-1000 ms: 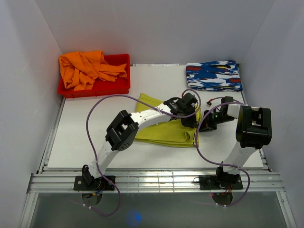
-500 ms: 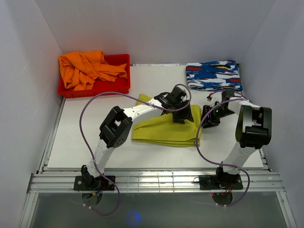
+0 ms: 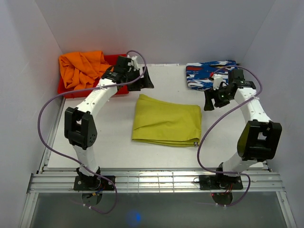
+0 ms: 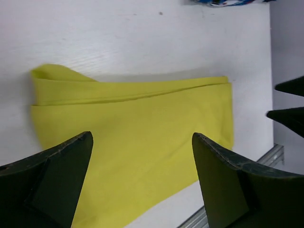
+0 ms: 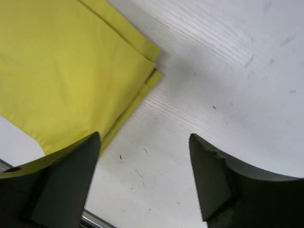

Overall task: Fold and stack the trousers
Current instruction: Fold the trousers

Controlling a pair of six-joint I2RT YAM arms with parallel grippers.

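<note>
The yellow-green trousers lie folded into a flat rectangle in the middle of the table, with no waistband showing. My left gripper hangs open behind their back left corner, near the red bin, holding nothing. In the left wrist view the trousers spread out below the open gripper. My right gripper is open and empty off the trousers' back right corner. The right wrist view shows that corner of the trousers to the left of the open gripper, with bare table between the jaws.
A red bin at the back left holds a crumpled orange garment. A folded blue, white and red patterned cloth lies at the back right, close behind my right gripper. White walls close in the table on three sides.
Both grippers have opened and let go of the trousers. The left arm swung up and back toward the red bin. The right arm pulled back toward the patterned cloth. The trousers lie flat.
</note>
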